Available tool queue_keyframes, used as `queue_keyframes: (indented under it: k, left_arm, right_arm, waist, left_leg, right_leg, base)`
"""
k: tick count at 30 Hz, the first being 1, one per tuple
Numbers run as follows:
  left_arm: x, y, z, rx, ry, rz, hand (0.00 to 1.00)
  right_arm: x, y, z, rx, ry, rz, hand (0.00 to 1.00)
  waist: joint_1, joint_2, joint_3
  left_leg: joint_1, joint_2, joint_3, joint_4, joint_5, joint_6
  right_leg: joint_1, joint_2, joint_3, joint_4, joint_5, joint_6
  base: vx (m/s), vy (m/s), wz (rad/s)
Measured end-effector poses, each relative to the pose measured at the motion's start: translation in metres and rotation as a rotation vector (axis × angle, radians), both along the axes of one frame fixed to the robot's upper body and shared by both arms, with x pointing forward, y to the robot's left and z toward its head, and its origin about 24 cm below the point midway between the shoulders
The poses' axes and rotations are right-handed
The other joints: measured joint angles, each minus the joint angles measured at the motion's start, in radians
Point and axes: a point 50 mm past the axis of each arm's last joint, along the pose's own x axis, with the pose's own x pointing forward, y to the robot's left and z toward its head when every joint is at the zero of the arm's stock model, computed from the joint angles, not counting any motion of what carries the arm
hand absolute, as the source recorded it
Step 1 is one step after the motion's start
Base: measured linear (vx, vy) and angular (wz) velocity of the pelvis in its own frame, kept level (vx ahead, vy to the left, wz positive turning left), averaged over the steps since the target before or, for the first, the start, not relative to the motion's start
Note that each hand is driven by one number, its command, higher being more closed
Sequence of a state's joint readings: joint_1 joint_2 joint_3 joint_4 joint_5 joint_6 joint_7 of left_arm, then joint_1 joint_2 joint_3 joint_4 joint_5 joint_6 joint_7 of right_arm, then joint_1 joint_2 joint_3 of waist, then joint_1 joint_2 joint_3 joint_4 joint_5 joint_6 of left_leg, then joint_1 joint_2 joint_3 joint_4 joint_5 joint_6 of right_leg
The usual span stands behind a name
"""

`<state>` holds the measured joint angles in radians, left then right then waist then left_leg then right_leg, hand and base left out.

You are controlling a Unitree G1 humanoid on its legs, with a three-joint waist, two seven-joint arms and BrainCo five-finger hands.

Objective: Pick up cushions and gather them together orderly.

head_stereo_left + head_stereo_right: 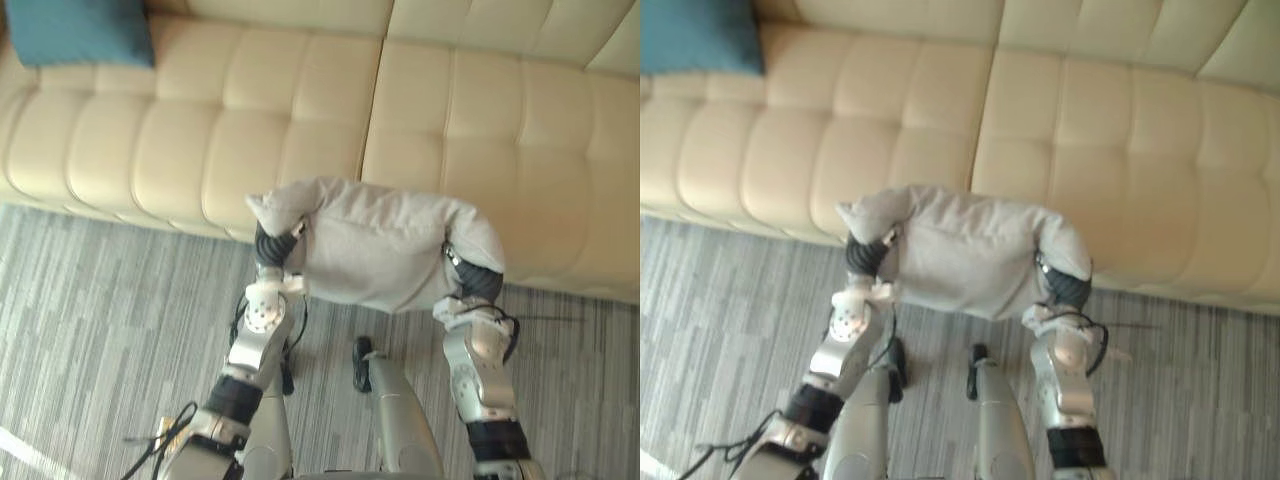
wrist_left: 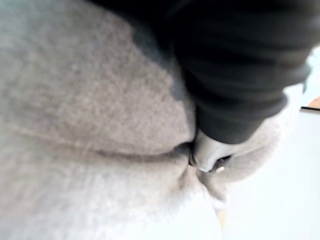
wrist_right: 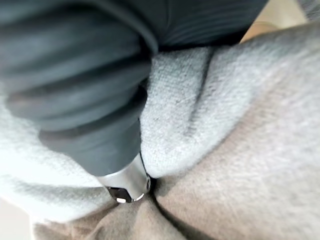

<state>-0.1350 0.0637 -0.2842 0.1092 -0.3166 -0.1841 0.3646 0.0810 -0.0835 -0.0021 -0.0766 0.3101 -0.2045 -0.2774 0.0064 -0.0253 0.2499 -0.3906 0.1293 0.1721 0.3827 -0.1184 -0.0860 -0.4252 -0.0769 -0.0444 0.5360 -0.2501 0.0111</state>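
Aloft before cream sofa (image 1: 480,120), grey cushion (image 1: 375,245)

Cream tufted sofa (image 1: 300,110), grey striped floor (image 1: 100,330), probably carpet

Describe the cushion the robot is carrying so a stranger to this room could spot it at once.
Find the long cream tufted sofa above the grey striped carpet. By its front edge, a soft pale grey fabric cushion is held up between the left hand and the right hand. The other one, a teal cushion, lies at the sofa's left end.
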Motion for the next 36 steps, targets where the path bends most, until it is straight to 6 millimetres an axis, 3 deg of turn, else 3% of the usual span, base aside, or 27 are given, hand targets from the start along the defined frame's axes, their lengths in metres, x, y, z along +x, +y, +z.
queue_keyframes:
  k: [2, 5, 9, 10, 11, 12, 14, 15, 16, 17, 18, 20, 21, 22, 23, 24, 25, 28, 30, 32, 34, 36]
  left_arm:
    - [-0.014, 0.002, -0.010, -0.009, 0.034, -0.003, 1.00]
    - [-0.026, 0.005, -0.015, -0.017, 0.050, -0.001, 1.00]
    - [-0.037, 0.007, -0.024, -0.014, 0.081, -0.010, 1.00]
    - [-0.041, 0.008, -0.028, -0.011, 0.100, -0.011, 1.00]
    - [-0.045, 0.011, -0.033, -0.003, 0.122, -0.006, 1.00]
    - [-0.047, 0.014, -0.035, 0.006, 0.131, -0.004, 1.00]
    - [-0.047, 0.013, -0.035, 0.008, 0.135, -0.005, 1.00]
    - [-0.048, 0.014, -0.038, 0.013, 0.152, -0.006, 1.00]
    - [-0.048, 0.014, -0.039, 0.014, 0.157, -0.007, 1.00]
    - [-0.048, 0.015, -0.038, 0.022, 0.153, -0.007, 1.00]
    - [-0.059, 0.003, -0.052, -0.016, 0.215, -0.051, 1.00]
    - [-0.061, 0.001, -0.053, -0.030, 0.222, -0.054, 1.00]
    - [-0.061, 0.000, -0.053, -0.032, 0.221, -0.059, 1.00]
    - [-0.063, 0.001, -0.055, -0.040, 0.218, -0.070, 1.00]
    - [-0.066, 0.000, -0.060, -0.053, 0.249, -0.083, 1.00]
    - [-0.068, -0.001, -0.062, -0.056, 0.257, -0.084, 1.00]
    - [-0.069, -0.002, -0.061, -0.062, 0.251, -0.085, 1.00]
    - [-0.068, -0.001, -0.060, -0.055, 0.248, -0.087, 1.00]
    - [-0.071, 0.001, -0.064, -0.046, 0.263, -0.087, 1.00]
    - [-0.072, 0.000, -0.064, -0.044, 0.265, -0.094, 1.00]
    - [-0.073, 0.001, -0.064, -0.037, 0.268, -0.096, 1.00]
    - [-0.073, 0.001, -0.064, -0.036, 0.265, -0.098, 1.00]
  right_arm:
    - [-0.014, 0.001, -0.006, -0.027, 0.029, 0.014, 1.00]
    - [-0.022, 0.002, -0.009, -0.040, 0.042, 0.031, 1.00]
    - [-0.029, 0.004, -0.015, -0.042, 0.069, 0.043, 1.00]
    - [-0.032, 0.004, -0.018, -0.055, 0.089, 0.043, 1.00]
    - [-0.034, 0.006, -0.021, -0.074, 0.106, 0.052, 1.00]
    - [-0.034, 0.007, -0.026, -0.075, 0.126, 0.067, 1.00]
    - [-0.027, 0.006, -0.033, -0.084, 0.154, 0.077, 1.00]
    - [-0.025, 0.006, -0.040, -0.082, 0.184, 0.078, 1.00]
    - [-0.027, 0.006, -0.043, -0.080, 0.201, 0.077, 1.00]
    - [-0.028, 0.006, -0.044, -0.080, 0.204, 0.087, 1.00]
    - [-0.046, -0.006, -0.051, -0.124, 0.260, 0.084, 1.00]
    - [-0.051, -0.008, -0.044, -0.133, 0.238, 0.081, 1.00]
    - [-0.053, -0.009, -0.039, -0.141, 0.220, 0.081, 1.00]
    - [-0.056, -0.010, -0.028, -0.153, 0.179, 0.081, 1.00]
    - [-0.056, -0.012, -0.027, -0.155, 0.178, 0.075, 1.00]
    - [-0.057, -0.013, -0.027, -0.156, 0.174, 0.072, 1.00]
    - [-0.057, -0.014, -0.024, -0.161, 0.165, 0.068, 1.00]
    - [-0.057, -0.011, -0.026, -0.141, 0.172, 0.063, 1.00]
    - [-0.053, -0.010, -0.028, -0.132, 0.176, 0.062, 1.00]
    - [-0.052, -0.009, -0.028, -0.121, 0.173, 0.056, 1.00]
    - [-0.051, -0.008, -0.027, -0.117, 0.172, 0.055, 1.00]
    - [-0.048, -0.008, -0.025, -0.121, 0.158, 0.058, 1.00]
  waist:
    - [0.003, 0.003, -0.043]
    - [0.009, 0.005, -0.058]
    - [0.018, 0.003, -0.093]
    - [0.020, 0.002, -0.092]
    - [0.025, 0.002, -0.090]
    - [0.016, -0.001, -0.094]
    - [0.002, -0.001, -0.093]
    - [0.003, 0.000, -0.091]
    - [0.000, -0.002, -0.098]
    - [0.000, -0.010, -0.104]
    - [-0.022, 0.053, -0.157]
    - [-0.008, 0.054, -0.160]
    - [-0.009, 0.060, -0.167]
    - [-0.006, 0.037, -0.148]
    - [0.010, 0.054, -0.154]
    - [0.021, 0.056, -0.160]
    - [0.034, 0.064, -0.162]
    - [0.031, 0.042, -0.171]
    - [0.042, 0.031, -0.175]
    - [0.036, 0.023, -0.184]
    - [0.041, 0.003, -0.214]
    - [0.040, 0.003, -0.228]
  left_leg:
    - [0.045, 0.001, 0.017, -0.024, -0.002, 0.003]
    - [0.092, 0.014, 0.049, -0.031, -0.017, 0.011]
    - [0.127, 0.024, 0.096, 0.007, -0.072, 0.020]
    - [0.165, 0.028, 0.113, 0.023, -0.119, 0.018]
    - [0.222, 0.027, 0.147, 0.022, -0.139, 0.024]
    - [0.267, 0.024, 0.151, 0.012, -0.146, 0.034]
    - [0.250, 0.014, 0.150, -0.008, -0.143, 0.036]
    - [0.283, 0.005, 0.150, -0.052, -0.137, 0.047]
    - [0.297, 0.000, 0.152, -0.076, -0.137, 0.045]
    - [0.311, -0.013, 0.152, -0.102, -0.139, 0.029]
    - [0.318, 0.025, 0.052, -0.049, -0.120, -0.025]
    - [0.320, 0.043, 0.032, 0.010, -0.070, -0.032]
    - [0.321, 0.042, 0.035, 0.036, -0.048, -0.028]
    - [0.169, 0.117, 0.050, 0.443, 0.054, -0.017]
    - [0.102, 0.164, 0.079, 0.500, -0.035, 0.019]
    - [0.100, 0.151, 0.128, 0.376, -0.026, 0.047]
    - [0.104, 0.134, 0.164, 0.238, 0.050, 0.088]
    - [0.115, 0.061, 0.081, 0.180, 0.051, 0.081]
    - [0.222, 0.028, 0.069, 0.012, 0.020, 0.039]
    - [0.275, 0.014, 0.082, -0.081, 0.021, 0.039]
    - [0.312, -0.004, 0.096, -0.140, 0.021, 0.039]
    - [0.346, -0.015, 0.097, -0.163, 0.021, 0.039]
  right_leg:
    - [0.045, 0.003, 0.011, -0.043, 0.012, 0.013]
    - [0.094, 0.016, 0.037, -0.093, 0.033, 0.025]
    - [0.129, 0.024, 0.087, -0.120, 0.048, 0.050]
    - [0.113, 0.020, 0.095, -0.022, 0.053, 0.110]
    - [0.036, 0.004, 0.080, 0.179, 0.116, 0.199]
    - [-0.018, -0.024, 0.023, 0.298, 0.215, 0.163]
    - [-0.031, -0.051, -0.027, 0.281, 0.205, 0.129]
    - [-0.057, -0.061, -0.051, 0.281, 0.171, 0.046]
    - [-0.050, -0.054, -0.055, 0.183, 0.125, 0.053]
    - [-0.031, -0.045, -0.036, 0.029, 0.128, 0.059]
    - [0.083, 0.006, -0.062, -0.175, 0.151, -0.022]
    - [0.141, 0.011, -0.068, -0.178, 0.141, -0.051]
    - [0.157, 0.012, -0.073, -0.181, 0.141, -0.051]
    - [0.318, 0.019, -0.090, -0.287, 0.070, -0.054]
    - [0.366, 0.023, -0.113, -0.311, 0.068, -0.055]
    - [0.371, 0.019, -0.109, -0.310, 0.060, -0.045]
    - [0.365, 0.019, -0.085, -0.285, 0.040, -0.025]
    - [0.354, -0.014, -0.046, -0.292, 0.049, -0.007]
    - [0.359, -0.018, -0.010, -0.296, 0.053, -0.001]
    - [0.358, -0.019, 0.018, -0.299, 0.071, 0.029]
    - [0.362, -0.026, 0.035, -0.311, 0.075, 0.035]
    - [0.387, -0.027, 0.050, -0.331, 0.092, 0.052]
  base:
    - [0.07, 0.051, -0.17]
    - [0.05, 0.082, -0.38]
    - [0.03, 0.093, -0.44]
    - [0.04, 0.158, -0.67]
    - [0.11, 0.162, -0.63]
    - [0.14, 0.106, -0.41]
    - [0.18, -0.008, -0.14]
    - [0.17, -0.041, -0.19]
    - [0.18, -0.036, -0.14]
    - [0.81, -0.272, 0.55]
    - [0.91, -0.323, 0.56]
    - [0.60, -0.211, 0.36]
    - [0.47, -0.081, 0.54]
    - [0.49, 0.023, 0.41]
    - [0.39, 0.053, 0.25]
    - [0.16, 0.115, -0.28]
    - [0.22, 0.058, -0.14]
    - [0.24, 0.093, -0.09]
    - [0.22, 0.135, -0.39]
    - [0.18, 0.123, -0.22]
    - [0.19, 0.131, -0.20]
    - [0.17, 0.093, -0.18]
